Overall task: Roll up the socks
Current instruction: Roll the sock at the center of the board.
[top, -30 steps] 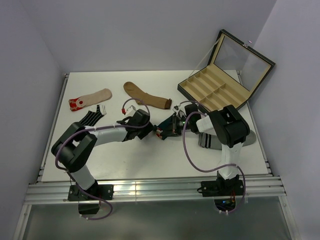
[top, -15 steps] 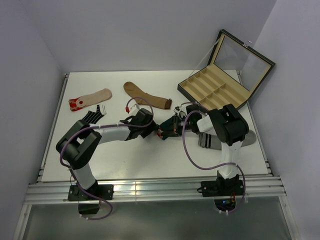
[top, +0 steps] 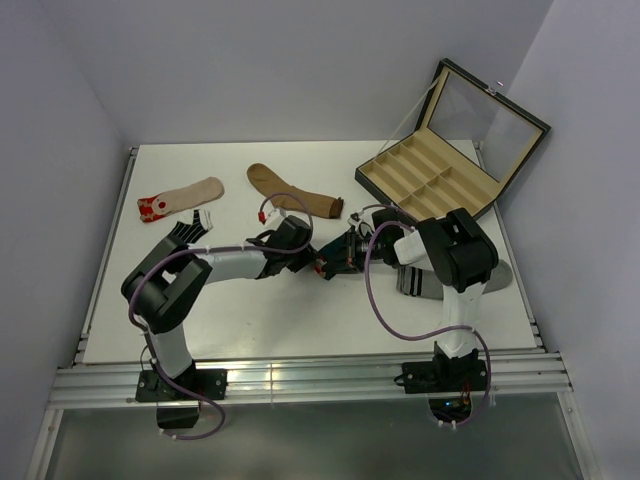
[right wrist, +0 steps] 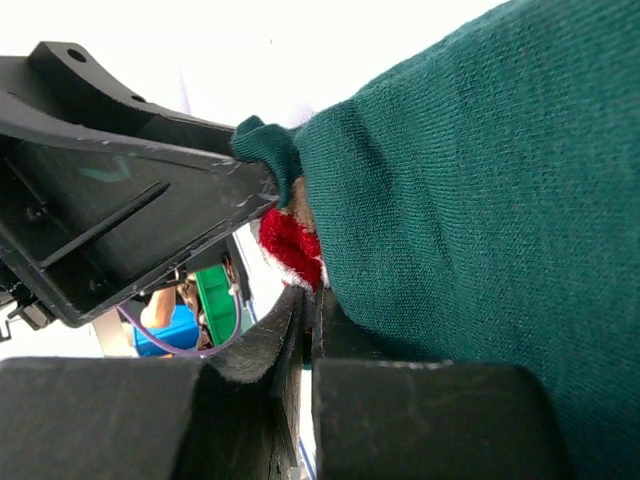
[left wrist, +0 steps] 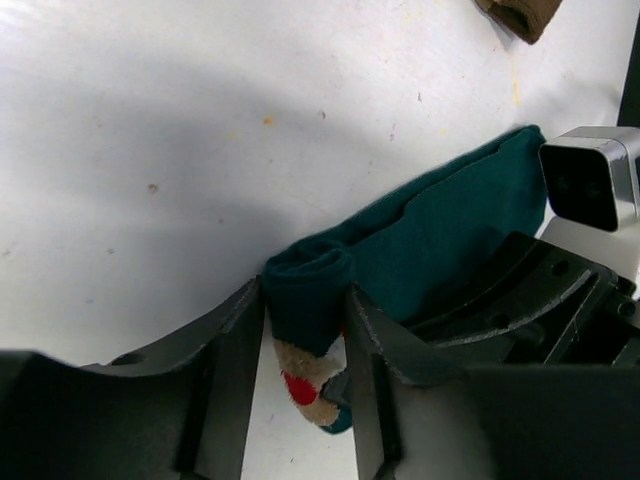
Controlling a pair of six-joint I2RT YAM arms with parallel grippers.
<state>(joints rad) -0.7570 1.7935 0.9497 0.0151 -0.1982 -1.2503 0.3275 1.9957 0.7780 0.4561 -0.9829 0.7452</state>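
A dark teal sock (top: 343, 254) lies mid-table between the two arms, its near end rolled up, with a beige and red patch (left wrist: 305, 380) showing under the roll. My left gripper (left wrist: 305, 300) straddles that rolled end (left wrist: 310, 290), and both fingers press against its sides. Coming from the other side, my right gripper (right wrist: 312, 300) has its fingers pressed together, and they lie over the teal fabric (right wrist: 470, 170), tips at its patterned end. Whether a fold is pinched there does not show. In the top view the left gripper (top: 313, 262) and right gripper (top: 330, 264) nearly meet.
A beige red-toed sock (top: 180, 198) and a brown sock (top: 290, 192) lie at the back. A black white-striped sock (top: 185, 235) is at the left. A grey sock with striped cuff (top: 415, 278) lies under the right arm. An open compartment box (top: 440, 180) stands back right.
My left gripper has slid right to the sock's rolled end and narrowed onto it. The right gripper has stayed shut in place.
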